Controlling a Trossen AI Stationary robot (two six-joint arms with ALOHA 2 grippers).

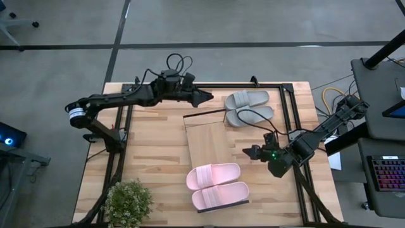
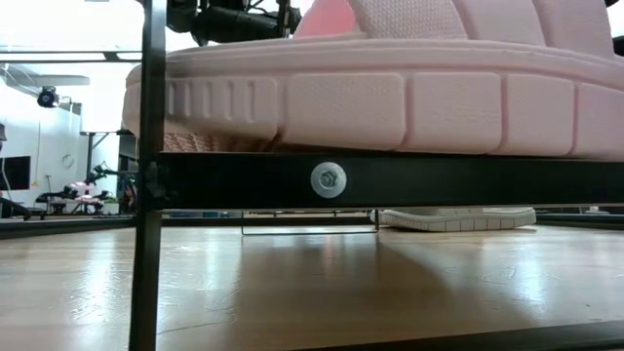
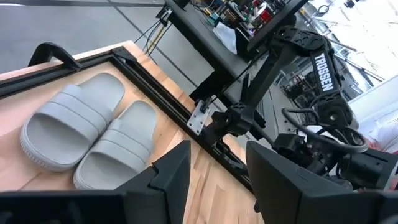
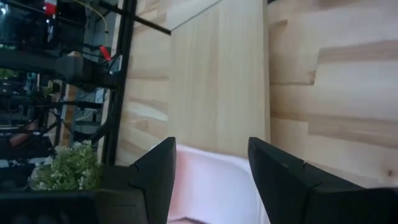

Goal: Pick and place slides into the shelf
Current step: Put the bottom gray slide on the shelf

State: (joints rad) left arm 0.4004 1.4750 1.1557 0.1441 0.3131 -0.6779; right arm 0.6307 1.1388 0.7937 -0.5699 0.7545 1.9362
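The pale pink pair of slides lies side by side, soles down, on the near end of the light-wood shelf. It fills the low view above the shelf's black frame. The grey pair rests soles down on the table at the far right, and also shows in the left wrist view. My left gripper is open and empty in the air just left of the grey pair. My right gripper is open and empty to the right of the shelf, with a pink slide in front of its fingers.
A small potted plant stands at the table's near left corner. A black frame runs along the table's edges. A desk with a keyboard stands beyond the right edge. The shelf's middle and far part are bare wood.
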